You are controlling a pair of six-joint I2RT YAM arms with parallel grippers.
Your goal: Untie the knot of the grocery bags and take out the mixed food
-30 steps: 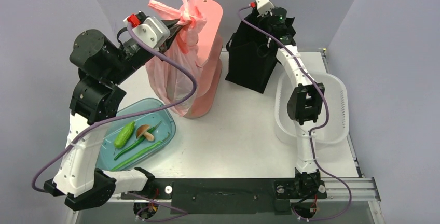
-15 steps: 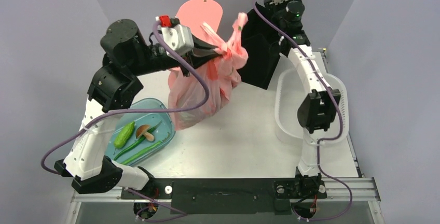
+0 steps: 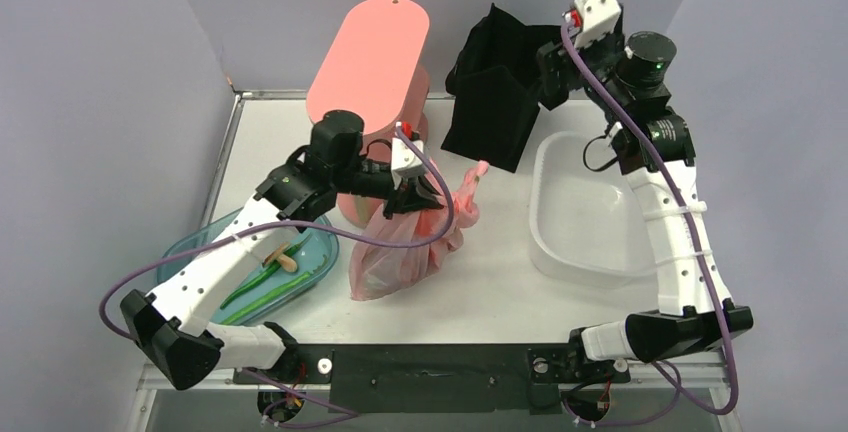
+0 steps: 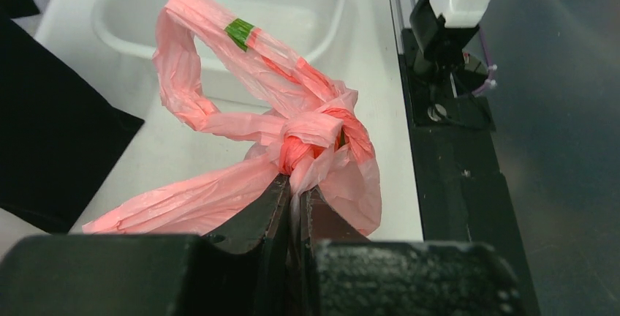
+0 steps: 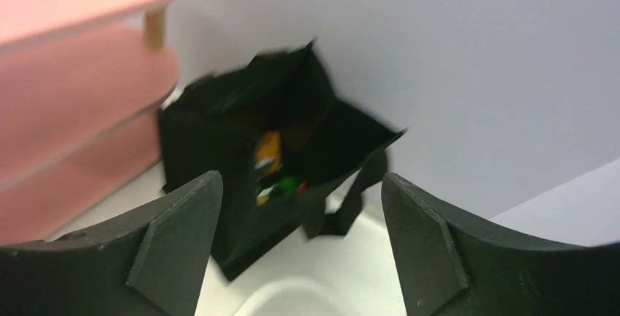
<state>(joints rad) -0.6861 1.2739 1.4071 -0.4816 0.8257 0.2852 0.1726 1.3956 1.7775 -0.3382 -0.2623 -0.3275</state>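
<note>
The pink plastic bag [image 3: 405,252] hangs over the table in front of the pink shelf. My left gripper [image 3: 418,195] is shut on its neck just under the tied knot [image 4: 314,134]; one handle loop [image 4: 191,60] sticks up with a green tag on it. The black tote [image 3: 492,117] stands at the back, its mouth open, an orange packet [image 5: 268,151] and something green [image 5: 289,183] showing inside. My right gripper [image 3: 549,80] hangs open beside the tote's right edge, touching nothing. In the right wrist view the open right gripper [image 5: 300,184] frames the tote [image 5: 219,140].
A pink three-tier shelf [image 3: 368,52] stands at the back left. An empty white tub [image 3: 560,252] sits on the right. At the near left, a blue tray [image 3: 318,264] holds long green vegetables and a mushroom [image 3: 283,258], partly under my left arm.
My left arm has carried the pink bag from the shelf down toward the table's middle. My right gripper opened, let go of the tote and drew back to the right.
</note>
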